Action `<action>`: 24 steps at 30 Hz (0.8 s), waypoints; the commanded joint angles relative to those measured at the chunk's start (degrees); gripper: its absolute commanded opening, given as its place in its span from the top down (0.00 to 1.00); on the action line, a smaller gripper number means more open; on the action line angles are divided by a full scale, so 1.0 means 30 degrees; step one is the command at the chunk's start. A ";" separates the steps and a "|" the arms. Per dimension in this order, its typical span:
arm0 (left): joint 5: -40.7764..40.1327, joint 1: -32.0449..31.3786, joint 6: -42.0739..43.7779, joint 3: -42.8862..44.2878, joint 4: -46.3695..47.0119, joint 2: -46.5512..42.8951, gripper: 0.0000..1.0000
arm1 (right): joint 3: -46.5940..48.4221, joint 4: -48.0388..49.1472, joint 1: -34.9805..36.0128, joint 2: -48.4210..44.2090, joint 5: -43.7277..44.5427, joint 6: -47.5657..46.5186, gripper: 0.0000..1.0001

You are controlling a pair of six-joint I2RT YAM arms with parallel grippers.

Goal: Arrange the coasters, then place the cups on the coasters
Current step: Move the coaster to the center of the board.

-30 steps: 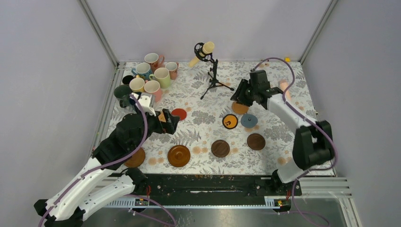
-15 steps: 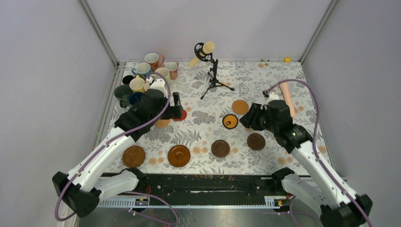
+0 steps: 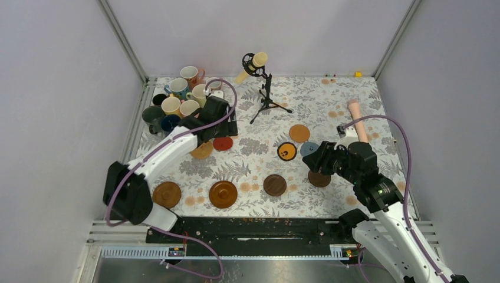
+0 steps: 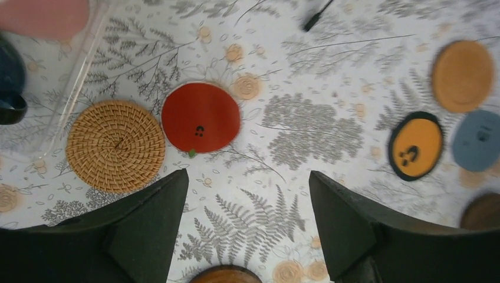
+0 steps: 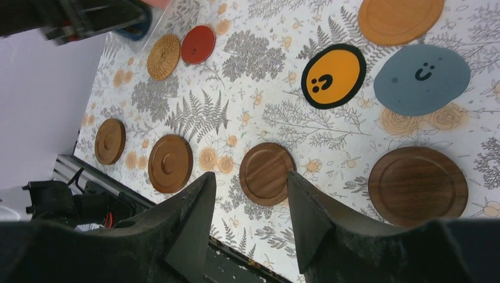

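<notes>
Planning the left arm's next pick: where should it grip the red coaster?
Probably by its rim, straight from above, since the red coaster lies flat. Put the jaws on its near and far edges; the woven coaster crowds its left side.

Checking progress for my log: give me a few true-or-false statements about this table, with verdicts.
1. A cup stands on the red coaster. False: the red coaster is bare; the cups cluster in the far left corner.
2. The orange coaster lies beside the grey-blue coaster. True.
3. The left gripper grips a coaster. False: the left gripper is open and empty.
4. The microphone sits on its stand. True.
</notes>
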 commanded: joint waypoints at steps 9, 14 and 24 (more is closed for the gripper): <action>0.2412 0.3222 -0.0110 0.0132 0.2841 0.5182 0.25 | -0.0170 -0.1094 0.0143 -0.1910 -0.0277 -0.0928 0.41; 0.2699 0.3868 0.0119 0.0657 0.3084 0.6834 0.29 | -0.0109 -0.1109 0.0135 -0.2098 -0.0429 -0.0768 0.40; 0.3510 0.4322 0.0188 0.1281 0.3055 0.8396 0.32 | 0.0032 -0.1301 0.0138 -0.1873 -0.0268 -0.0685 0.41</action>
